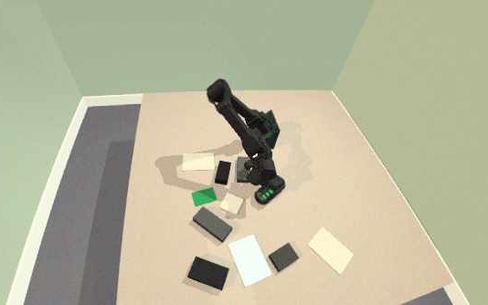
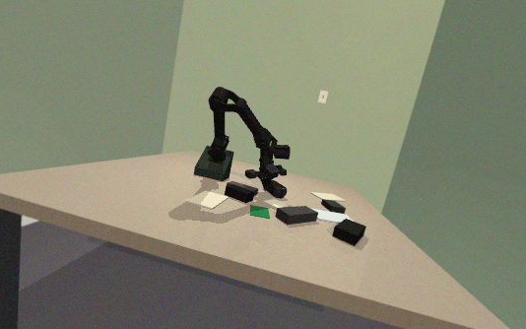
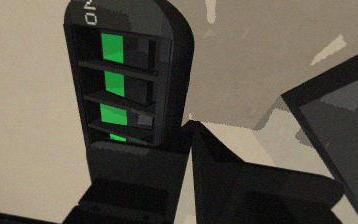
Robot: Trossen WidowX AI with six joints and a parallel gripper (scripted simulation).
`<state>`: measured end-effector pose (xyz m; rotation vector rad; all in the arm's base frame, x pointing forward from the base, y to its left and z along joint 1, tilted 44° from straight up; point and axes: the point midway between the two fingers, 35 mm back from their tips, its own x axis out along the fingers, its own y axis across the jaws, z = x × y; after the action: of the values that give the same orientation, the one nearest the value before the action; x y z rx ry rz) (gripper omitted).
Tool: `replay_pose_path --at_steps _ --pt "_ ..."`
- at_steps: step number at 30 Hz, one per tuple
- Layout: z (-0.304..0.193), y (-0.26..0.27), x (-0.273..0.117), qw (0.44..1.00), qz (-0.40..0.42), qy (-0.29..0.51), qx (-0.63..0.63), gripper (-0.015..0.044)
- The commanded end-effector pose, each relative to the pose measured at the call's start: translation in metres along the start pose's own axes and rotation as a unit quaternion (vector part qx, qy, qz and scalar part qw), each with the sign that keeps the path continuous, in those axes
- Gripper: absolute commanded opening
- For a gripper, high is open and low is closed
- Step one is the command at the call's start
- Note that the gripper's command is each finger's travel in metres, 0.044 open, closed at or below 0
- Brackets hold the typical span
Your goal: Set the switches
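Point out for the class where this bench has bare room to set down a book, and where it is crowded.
Bare wood shows right of the controller unit, above the cream sheet, and left of the green card. It looks crowded around the gripper and the cream block.

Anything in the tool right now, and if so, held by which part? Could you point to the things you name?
Nothing held. The tool [image 1: 270, 182] [image 2: 268, 187] [image 3: 193, 125] is shut, its fingertips over or against the controller unit [image 1: 270, 194] [image 2: 278, 190] [image 3: 137, 92], not around it.
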<state>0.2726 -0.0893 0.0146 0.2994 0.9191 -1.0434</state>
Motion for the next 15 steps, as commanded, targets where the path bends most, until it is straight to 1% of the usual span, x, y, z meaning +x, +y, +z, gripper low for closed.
replay_pose_path --at_steps 1,12,15 --pt "0.0 0.01 0.001 1.0 0.006 0.002 0.003 0.0" --pt "0.0 0.024 0.004 1.0 0.006 0.002 0.004 0.0" --pt "0.0 0.008 -0.014 1.0 0.002 0.001 0.001 0.0"
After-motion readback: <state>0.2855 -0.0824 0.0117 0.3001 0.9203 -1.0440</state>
